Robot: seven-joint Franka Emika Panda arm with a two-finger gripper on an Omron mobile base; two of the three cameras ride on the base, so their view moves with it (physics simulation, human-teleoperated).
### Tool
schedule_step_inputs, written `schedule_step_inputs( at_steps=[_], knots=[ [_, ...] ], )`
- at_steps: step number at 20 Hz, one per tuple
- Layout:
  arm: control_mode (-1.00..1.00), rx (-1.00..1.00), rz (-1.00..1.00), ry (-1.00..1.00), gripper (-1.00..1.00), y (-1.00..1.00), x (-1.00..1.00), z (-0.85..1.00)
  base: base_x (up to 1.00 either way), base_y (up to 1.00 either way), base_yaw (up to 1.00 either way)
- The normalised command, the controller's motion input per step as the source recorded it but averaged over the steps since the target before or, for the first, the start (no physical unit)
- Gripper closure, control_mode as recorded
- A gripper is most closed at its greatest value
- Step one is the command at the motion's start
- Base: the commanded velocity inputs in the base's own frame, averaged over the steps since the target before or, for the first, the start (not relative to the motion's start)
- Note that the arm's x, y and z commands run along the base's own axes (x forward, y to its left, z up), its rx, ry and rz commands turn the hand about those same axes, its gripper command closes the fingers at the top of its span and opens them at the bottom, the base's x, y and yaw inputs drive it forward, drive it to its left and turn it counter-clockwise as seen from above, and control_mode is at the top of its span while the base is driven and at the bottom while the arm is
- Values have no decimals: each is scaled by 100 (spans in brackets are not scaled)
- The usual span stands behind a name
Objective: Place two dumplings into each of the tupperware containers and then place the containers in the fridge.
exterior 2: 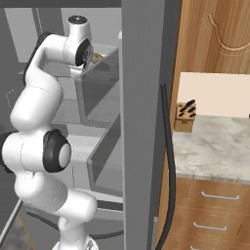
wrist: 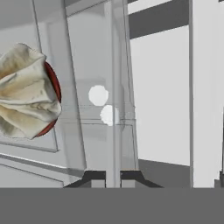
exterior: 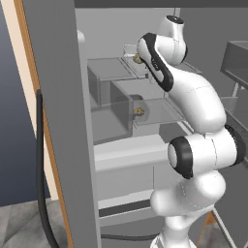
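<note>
The fridge (exterior: 109, 29) stands open, with pale grey shelves inside. My gripper (wrist: 113, 176) is shut on the thin clear wall of a tupperware container (wrist: 118, 87), which runs up between the two fingertips. This container (exterior: 127, 50) sits high on an upper shelf level, beside my hand (exterior 2: 80, 49). A tan dumpling (wrist: 26, 92) lies inside it, large at the left of the hand view; it is a small lump (exterior: 137, 59) from the base. A second tupperware container (exterior: 160, 110) rests on a lower shelf with a dumpling (exterior: 139, 111) in it.
The open fridge door (exterior: 63, 121) fills the left, and its edge (exterior 2: 141, 122) splits the right base view. A black handle is fixed to it. A knife block (exterior 2: 185, 117) stands on the marble counter (exterior 2: 215, 146) above wooden drawers. A grey bin (exterior: 114, 109) sits on the shelf.
</note>
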Motion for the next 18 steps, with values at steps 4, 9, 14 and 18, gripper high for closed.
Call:
schedule_step_inputs(
  at_steps=[4,9,14,18],
  knots=[
    [-100,0,0,0,100,0,89,-33,0,0,0],
    [-100,0,0,0,100,0,68,-17,0,0,0],
    [-100,0,2,0,100,0,41,0,0,0,0],
    [-100,0,0,0,100,0,0,0,0,0,0]
  ],
)
